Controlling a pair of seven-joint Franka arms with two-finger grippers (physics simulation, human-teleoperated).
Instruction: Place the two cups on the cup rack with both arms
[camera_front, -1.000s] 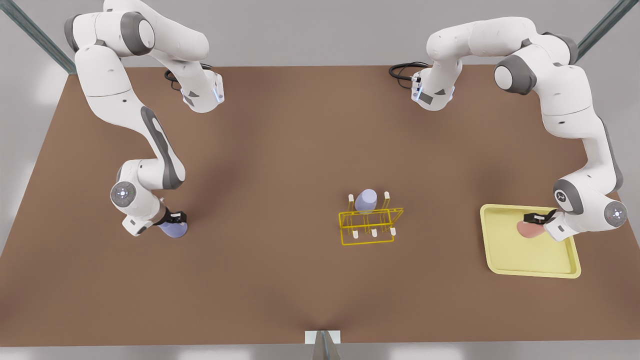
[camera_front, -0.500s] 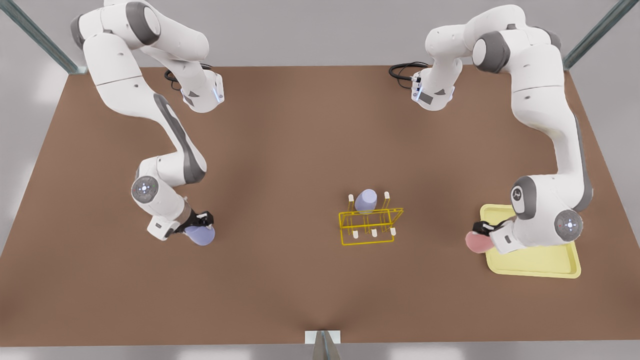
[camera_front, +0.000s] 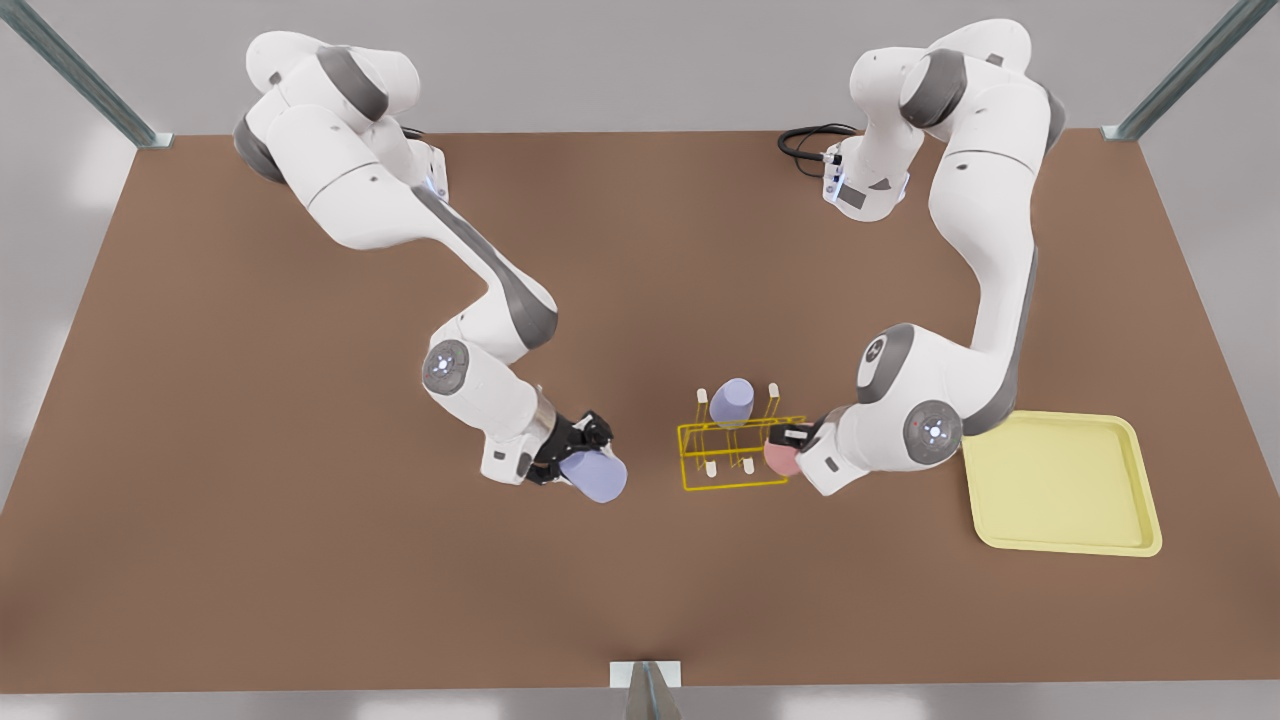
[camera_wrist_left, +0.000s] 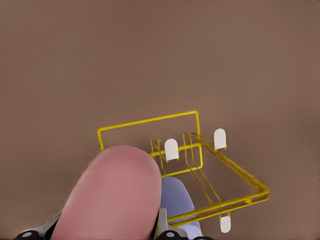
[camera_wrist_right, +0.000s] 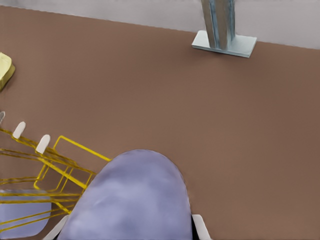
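Two grippers are each carrying a cup toward the middle of the brown table (camera_front: 250, 560). The left gripper (camera_front: 790, 440), on the arm at the front view's right, is clamping the salmon pink cup (camera_front: 780, 457) between its fingers and holding it right against the cup rack (camera_front: 735, 450) at the rack's corner on the front view's right; in the left wrist view the salmon pink cup (camera_wrist_left: 112, 195) is bulking large with the rack (camera_wrist_left: 200, 165) and its white-tipped pegs just beyond it. The right gripper (camera_front: 585, 445), on the arm at the front view's left, is gripping the lavender cup (camera_front: 595, 475) tightly, tilted, near the rack but apart from it; in the right wrist view that lavender cup (camera_wrist_right: 132, 200) is sitting between the gripper's pale finger pads (camera_wrist_right: 201, 226), with the rack (camera_wrist_right: 50, 170) off to one side. A third lavender cup (camera_front: 732, 402) is already sitting on one of the rack's rear pegs. The pale yellow tray (camera_front: 1065, 540) is lying well apart from the rack at the front view's right
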